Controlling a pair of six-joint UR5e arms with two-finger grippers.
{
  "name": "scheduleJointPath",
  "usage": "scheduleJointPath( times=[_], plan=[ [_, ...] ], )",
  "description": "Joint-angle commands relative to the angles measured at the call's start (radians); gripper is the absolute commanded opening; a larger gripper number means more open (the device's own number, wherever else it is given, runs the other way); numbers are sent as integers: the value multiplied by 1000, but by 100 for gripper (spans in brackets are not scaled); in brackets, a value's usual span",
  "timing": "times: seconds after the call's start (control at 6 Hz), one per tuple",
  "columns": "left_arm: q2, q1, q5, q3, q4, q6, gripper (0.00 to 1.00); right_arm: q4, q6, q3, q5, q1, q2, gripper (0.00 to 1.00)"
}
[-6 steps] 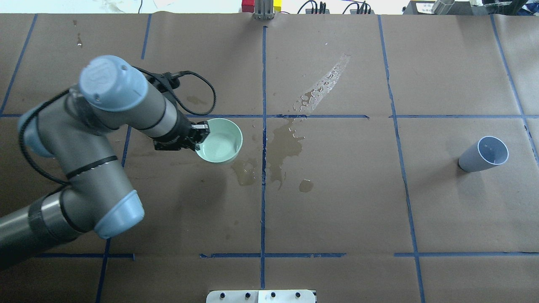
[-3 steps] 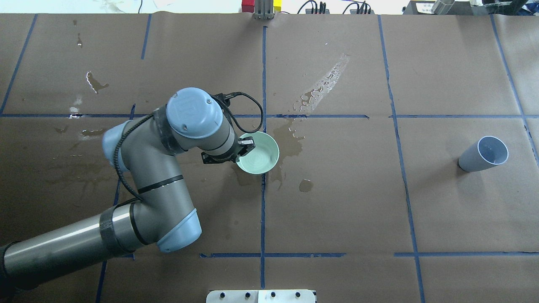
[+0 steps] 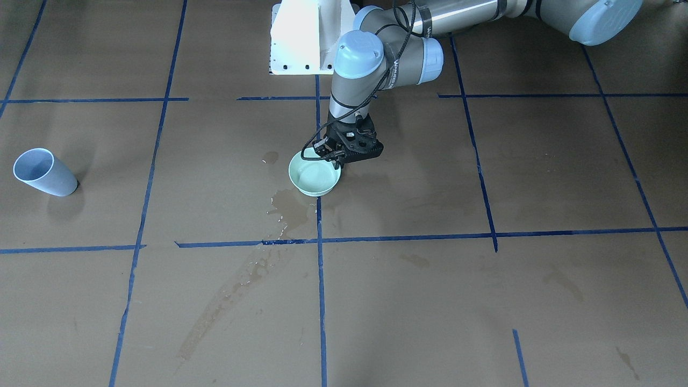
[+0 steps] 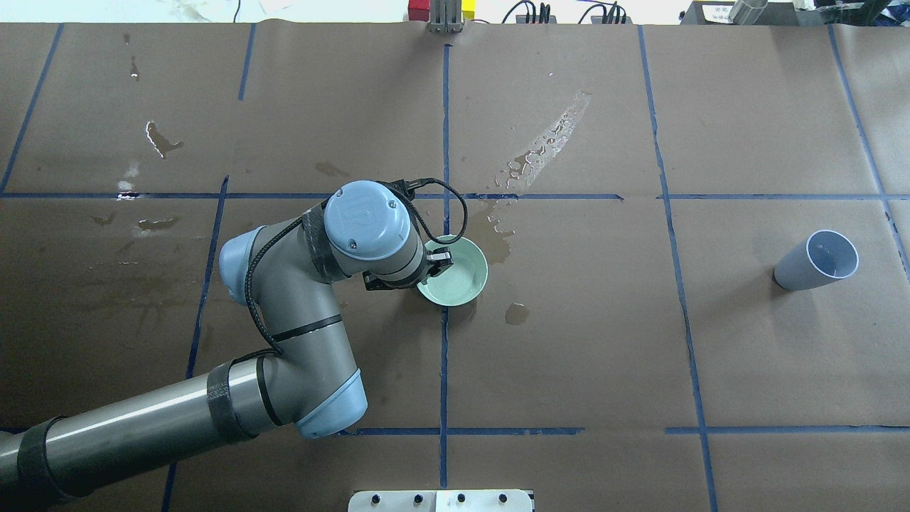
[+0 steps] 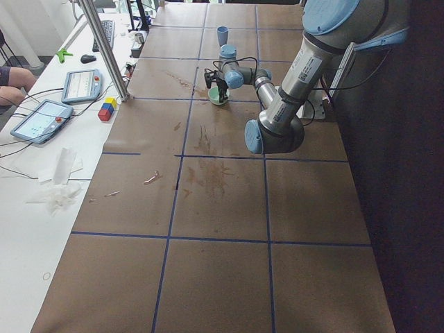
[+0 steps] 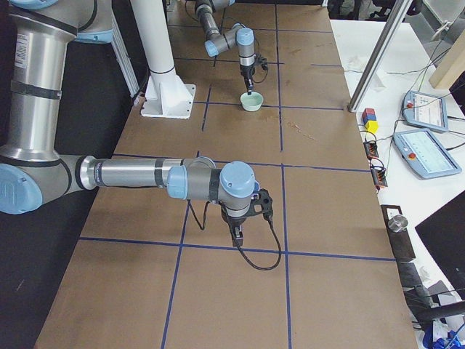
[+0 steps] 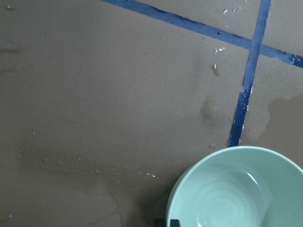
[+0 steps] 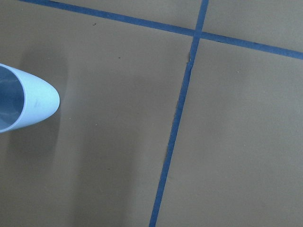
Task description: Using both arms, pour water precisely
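My left gripper [image 4: 435, 260] is starting to open at the near rim of a mint green bowl [image 4: 455, 272], close to the table's centre tape line. In the front-facing view the same gripper [image 3: 338, 157] stands over the bowl [image 3: 313, 176]. The bowl [image 7: 232, 191] shows a faint sheen inside in the left wrist view; how much water it holds I cannot tell. Whether it rests on the paper or hangs just above it is unclear. A pale blue cup [image 4: 816, 259] stands upright at the far right. My right gripper [image 6: 237, 231] shows only in the exterior right view, so its state I cannot tell.
Dark wet patches [image 4: 492, 240] and a shiny streak of droplets [image 4: 547, 146] mark the brown paper beside the bowl. The white pedestal [image 3: 303, 37] stands at the robot's base. Tablets [image 5: 41, 118] and coloured blocks [image 5: 106, 109] lie on the side bench.
My left arm has carried the bowl to the right and a little toward the robot, onto the centre tape line. The cup has not moved.
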Motion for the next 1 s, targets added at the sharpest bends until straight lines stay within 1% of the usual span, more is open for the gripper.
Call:
scheduleJointPath(
  times=[0.0,0.17,0.33,0.5,0.67,0.83],
  plan=[
    [6,-17,-10,-57,14,5,100,0,1,1,1,0,3,100],
    [40,-59,-86,-111,49,8,100,0,2,4,1,-1,4,100],
    [128,-96,-135,-219,106,131,100,2,2,21,3,-1,9,100],
    [225,-129,-140,-341,190,264,100,2,10,39,13,-2,12,100],
    [294,-188,-186,-428,267,422,100,3,-2,48,13,-4,13,100],
    [365,-227,-212,-482,286,516,100,0,8,79,15,-34,13,100]
  ],
)
